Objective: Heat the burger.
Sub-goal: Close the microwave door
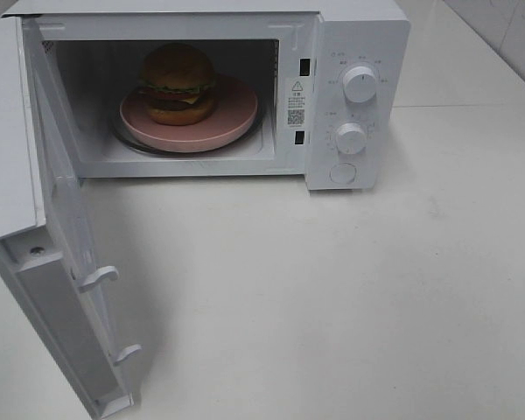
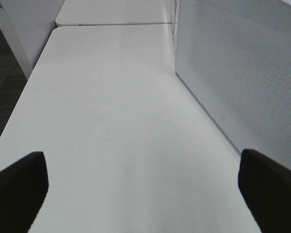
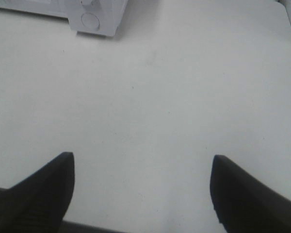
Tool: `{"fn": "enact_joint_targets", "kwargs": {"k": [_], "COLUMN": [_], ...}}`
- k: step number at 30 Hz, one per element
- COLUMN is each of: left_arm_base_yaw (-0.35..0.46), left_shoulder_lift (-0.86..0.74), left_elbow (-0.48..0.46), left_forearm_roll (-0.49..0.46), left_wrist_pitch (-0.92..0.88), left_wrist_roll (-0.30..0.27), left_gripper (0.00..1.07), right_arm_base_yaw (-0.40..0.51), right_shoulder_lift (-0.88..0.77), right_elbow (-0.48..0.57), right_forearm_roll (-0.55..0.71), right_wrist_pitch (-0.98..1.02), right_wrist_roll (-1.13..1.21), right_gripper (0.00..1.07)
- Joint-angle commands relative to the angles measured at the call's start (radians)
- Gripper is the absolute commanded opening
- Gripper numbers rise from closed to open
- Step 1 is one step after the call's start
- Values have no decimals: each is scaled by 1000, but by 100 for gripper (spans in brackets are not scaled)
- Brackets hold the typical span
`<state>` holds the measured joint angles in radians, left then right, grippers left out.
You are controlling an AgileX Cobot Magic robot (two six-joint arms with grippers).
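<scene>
We see a white table (image 1: 350, 297) bearing a white microwave (image 1: 359, 52) at its far side, its door (image 1: 17, 131) swung open at the left.

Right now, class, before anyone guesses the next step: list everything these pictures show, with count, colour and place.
microwave: one, white, at the back of the table, door swung open
burger: one, golden-brown bun, on the plate inside the microwave
plate: one, pink, in the microwave cavity
knobs: two, white, right panel, one above the other
button: one, white, below the knobs
table: one, white
left gripper: one, black, open, over the table beside the door
right gripper: one, black, open, over the table before the microwave
</scene>
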<state>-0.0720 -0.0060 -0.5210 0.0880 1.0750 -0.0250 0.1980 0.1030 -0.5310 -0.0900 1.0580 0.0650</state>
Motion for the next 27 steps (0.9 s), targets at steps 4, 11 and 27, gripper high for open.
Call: {"fn": "enact_joint_targets", "kwargs": {"k": [4,11,27], "left_arm_base_yaw": [1,1,1], "left_shoulder_lift": [-15,-15,-15], "left_elbow": [3,3,3], "left_forearm_roll": [2,2,1], "left_wrist_pitch": [-11,-12,-12], "left_wrist_roll": [1,1,1], "left_gripper": [100,100,100], "right_arm_base_yaw": [-66,-86,-86], "right_shoulder_lift": [-115,-134,-134], "right_elbow": [32,32,32], "right_forearm_roll": [64,65,65], "right_wrist_pitch": [-65,-65,-65], "right_wrist_roll": [-49,-48,-46], "right_gripper": [76,74,74]}}
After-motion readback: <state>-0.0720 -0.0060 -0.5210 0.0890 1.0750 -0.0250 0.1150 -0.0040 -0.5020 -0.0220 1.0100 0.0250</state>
